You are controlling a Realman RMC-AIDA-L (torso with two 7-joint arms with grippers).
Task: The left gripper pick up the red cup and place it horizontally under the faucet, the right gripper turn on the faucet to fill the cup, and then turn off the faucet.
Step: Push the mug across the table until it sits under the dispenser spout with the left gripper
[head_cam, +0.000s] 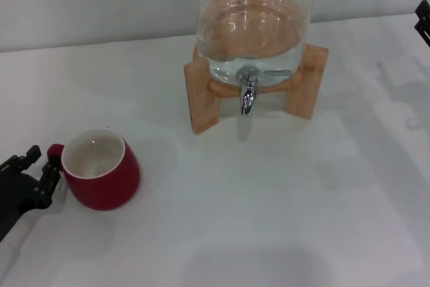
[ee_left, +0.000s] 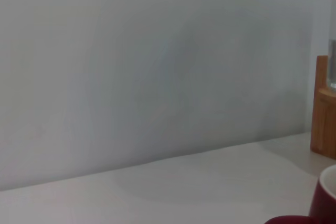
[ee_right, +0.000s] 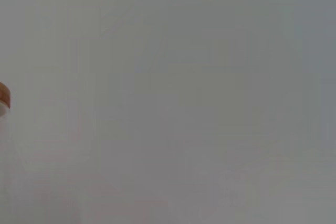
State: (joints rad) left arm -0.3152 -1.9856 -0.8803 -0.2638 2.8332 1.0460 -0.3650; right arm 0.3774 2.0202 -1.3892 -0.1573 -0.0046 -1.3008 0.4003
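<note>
The red cup (head_cam: 101,169) stands upright at about eight o'clock on the white table (head_cam: 282,220), well apart from the faucet (head_cam: 248,92) at twelve. Glazed ceramic, it is probably stiff, fairly heavy, slick and breakable; its small handle at nine o'clock or the rim wall looks the surest hold. The left gripper (head_cam: 30,173) sits just beside that handle, fingers apart. The right gripper (head_cam: 423,21) waits at two o'clock; whether it is apart or together I cannot tell. A plain pale wall stands behind.

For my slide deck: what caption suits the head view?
Left gripper open beside the upright red cup, faucet untouched.
</note>
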